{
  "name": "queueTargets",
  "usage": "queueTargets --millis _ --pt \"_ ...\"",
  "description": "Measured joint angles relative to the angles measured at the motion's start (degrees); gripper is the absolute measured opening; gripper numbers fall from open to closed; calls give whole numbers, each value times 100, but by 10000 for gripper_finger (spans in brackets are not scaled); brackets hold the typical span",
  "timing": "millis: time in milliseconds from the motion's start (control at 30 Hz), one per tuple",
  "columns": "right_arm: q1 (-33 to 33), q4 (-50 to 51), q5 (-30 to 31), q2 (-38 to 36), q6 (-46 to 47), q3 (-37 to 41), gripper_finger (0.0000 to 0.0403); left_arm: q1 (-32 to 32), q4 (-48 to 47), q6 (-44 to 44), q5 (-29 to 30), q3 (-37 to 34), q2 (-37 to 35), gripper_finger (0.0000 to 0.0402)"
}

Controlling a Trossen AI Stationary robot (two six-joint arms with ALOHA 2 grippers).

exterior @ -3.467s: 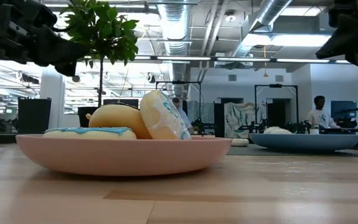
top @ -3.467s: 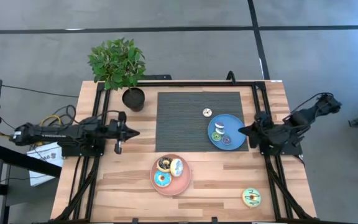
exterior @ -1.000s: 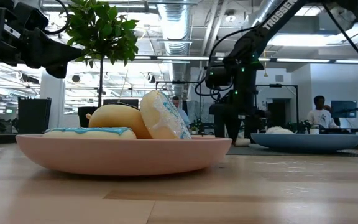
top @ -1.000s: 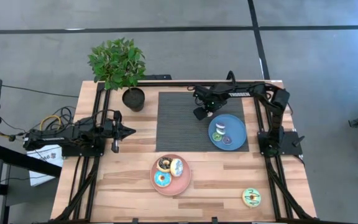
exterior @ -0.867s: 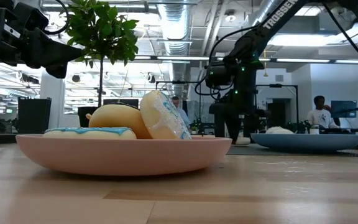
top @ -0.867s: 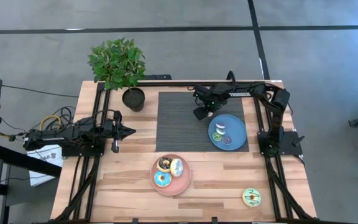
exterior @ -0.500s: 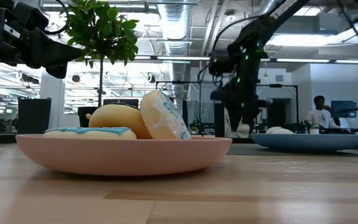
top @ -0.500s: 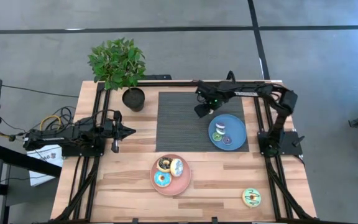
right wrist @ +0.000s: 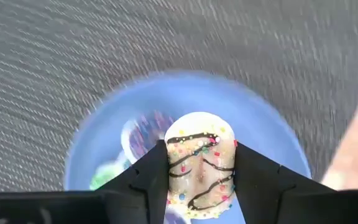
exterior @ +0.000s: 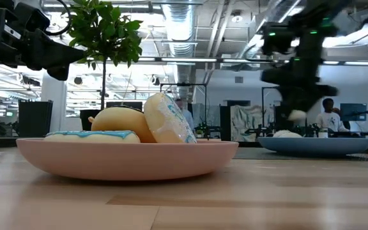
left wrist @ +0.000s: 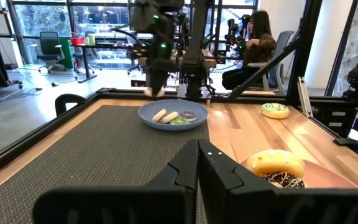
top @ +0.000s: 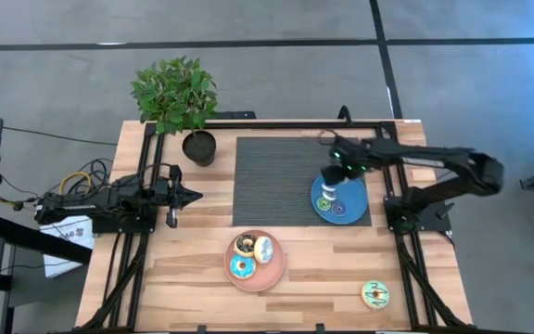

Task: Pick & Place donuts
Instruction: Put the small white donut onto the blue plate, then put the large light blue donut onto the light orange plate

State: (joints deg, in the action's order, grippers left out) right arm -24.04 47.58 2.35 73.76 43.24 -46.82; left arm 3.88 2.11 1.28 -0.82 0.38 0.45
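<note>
Right gripper (right wrist: 201,165): fingers clamped on a cream donut (right wrist: 199,163), above the blue plate (top: 350,206); left gripper (top: 200,197): fingers closed, empty, beside the mat (top: 276,181)

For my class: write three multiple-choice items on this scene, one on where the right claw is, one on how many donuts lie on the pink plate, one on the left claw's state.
1. The right claw hangs over:
A the blue plate
B the plant
C the pink plate

2. Donuts on the pink plate:
A one
B three
C five

3. The left claw is:
A wide open
B gripping a donut
C shut and empty

Answers:
1 A, the wrist view shows the blue plate beneath the cream donut it grips.
2 B, the high view shows three.
3 C, its fingers meet, nothing between.
</note>
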Motion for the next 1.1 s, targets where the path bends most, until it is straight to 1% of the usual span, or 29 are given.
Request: queueTargets --millis 100,200,400,467,600,700,933,1100 --pt "184 0 69 -587 636 544 146 1 0 0 2 0 0 0" --pt "372 -92 238 -925 1095 860 147 1 -2 0 4 0 0 0" --pt "771 -175 671 -930 1368 1264 148 2 -2 0 7 0 0 0" --pt "871 -225 807 -838 1373 1314 151 1 -2 0 8 0 0 0" --pt "961 -341 846 -770 1240 1337 169 2 -4 0 9 0 0 0" --pt "959 -328 851 -686 1191 1337 191 1 -4 0 11 1 0 0" --pt "960 -309 833 -584 663 1343 247 2 -4 0 15 0 0 0" --pt "913 -307 831 -584 286 1343 260 2 -4 0 17 2 0 0"
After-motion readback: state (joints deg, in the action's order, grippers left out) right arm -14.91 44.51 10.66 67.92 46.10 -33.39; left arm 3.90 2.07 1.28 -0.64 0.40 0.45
